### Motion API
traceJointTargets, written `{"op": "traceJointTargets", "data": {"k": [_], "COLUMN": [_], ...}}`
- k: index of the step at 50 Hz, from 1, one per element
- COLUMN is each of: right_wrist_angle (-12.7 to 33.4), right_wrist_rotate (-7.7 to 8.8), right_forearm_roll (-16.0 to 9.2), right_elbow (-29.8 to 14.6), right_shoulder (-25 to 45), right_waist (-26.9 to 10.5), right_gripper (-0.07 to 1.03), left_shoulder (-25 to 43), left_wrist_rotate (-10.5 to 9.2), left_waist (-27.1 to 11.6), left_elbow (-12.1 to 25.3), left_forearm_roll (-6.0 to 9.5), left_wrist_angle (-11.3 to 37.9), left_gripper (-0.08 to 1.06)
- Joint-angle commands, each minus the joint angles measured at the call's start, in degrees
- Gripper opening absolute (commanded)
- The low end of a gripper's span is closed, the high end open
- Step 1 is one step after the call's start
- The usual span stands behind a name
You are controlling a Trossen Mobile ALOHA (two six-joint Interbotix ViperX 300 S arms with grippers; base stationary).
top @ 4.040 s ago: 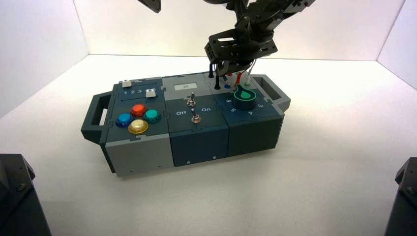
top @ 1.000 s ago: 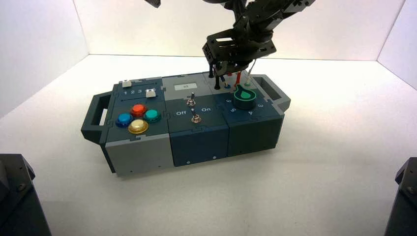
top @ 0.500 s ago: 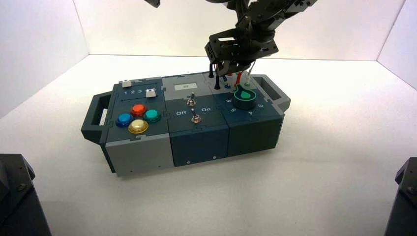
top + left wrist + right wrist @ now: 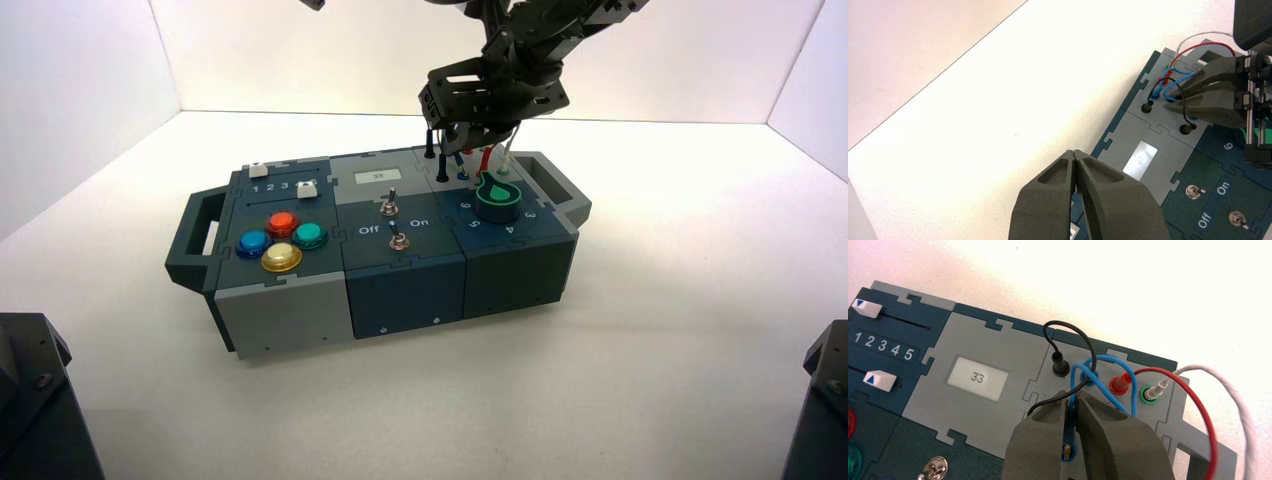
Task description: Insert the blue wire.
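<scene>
Between the right tool's (image 4: 1071, 426) two fingers sat one plug of the blue wire (image 4: 1108, 362). The tool was squeezed narrow on that plug. Its metal tip pointed down at a blue hole (image 4: 1066, 455) just under the tool. The plug stood nearly upright, long way up and down. The wire's other end was already in a blue hole (image 4: 1090, 379) just past the tool, beside the red plug (image 4: 1119, 384). A black wire (image 4: 1083, 382) crossed right in front of the tool. I think the plug could tip and miss the hole, or the black wire could snag. The left tool (image 4: 1075, 165) hung pressed shut, well apart, over the box's (image 4: 290, 310) edge.
</scene>
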State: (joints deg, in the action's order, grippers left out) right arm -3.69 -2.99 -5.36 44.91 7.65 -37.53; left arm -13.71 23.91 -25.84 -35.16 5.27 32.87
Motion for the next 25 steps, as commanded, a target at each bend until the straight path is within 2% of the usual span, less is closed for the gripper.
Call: {"op": "traceJointTargets", "data": {"k": [1, 25], "right_wrist_angle": [-0.18, -0.18], "right_wrist_rotate": [-0.09, 0.0], "right_forearm_roll": [0.0, 0.18], "right_elbow": [-0.18, 1.49], "right_shoulder": [-1.76, -3.43], "right_waist": [0.35, 0.26], "right_gripper": [-0.02, -0.02], "left_shoulder": [-1.49, -1.49], "left_wrist_rotate": [0.35, 0.35], "left_waist": [0.53, 0.53], "left_elbow": [0.88, 0.97], "left_forearm_roll": [0.0, 0.0], "left_wrist_angle": [-0.53, -0.79], "left_gripper": [-0.03, -0.03]}}
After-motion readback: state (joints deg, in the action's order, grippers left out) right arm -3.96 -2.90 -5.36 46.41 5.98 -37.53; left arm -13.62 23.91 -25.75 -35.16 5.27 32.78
